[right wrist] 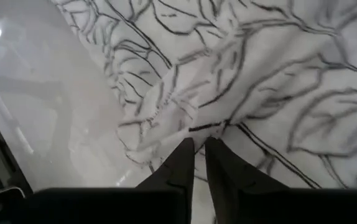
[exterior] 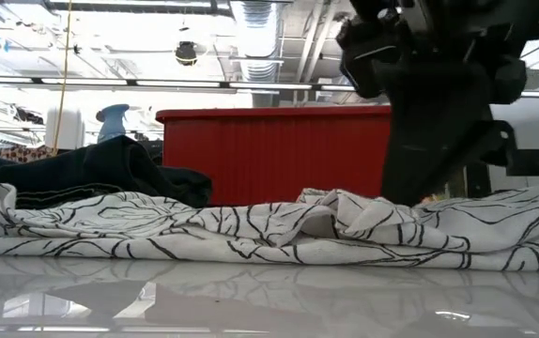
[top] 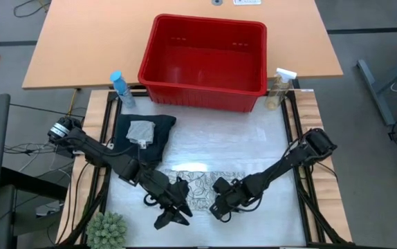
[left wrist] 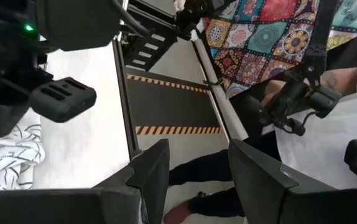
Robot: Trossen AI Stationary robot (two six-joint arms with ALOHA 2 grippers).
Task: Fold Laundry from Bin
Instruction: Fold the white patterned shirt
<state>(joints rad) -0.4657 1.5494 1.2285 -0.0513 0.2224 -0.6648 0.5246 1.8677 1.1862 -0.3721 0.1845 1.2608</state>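
While the right gripper [right wrist: 198, 147] presses down on the near edge of the white leaf-print cloth [top: 200, 185], its two fingers [right wrist: 177, 163] stand nearly together, pinching a small raised fold of that fabric between their tips. Just beside it, the left gripper [top: 173, 216] hovers well above the table; its fingers [left wrist: 150, 171] are parted with a clear gap and nothing between them, holding no cloth. The cloth itself lies rumpled and spread across the front of the white table [top: 254, 149], low ridges running along it. Farther back on the left, the dark trousers [top: 155, 135] lie folded, with the small grey cloth [top: 142, 131] resting on top. Beyond them stands the red bin [top: 205, 63], flanked by a blue spray bottle [top: 121, 88] and a clear spray bottle [top: 280, 88].
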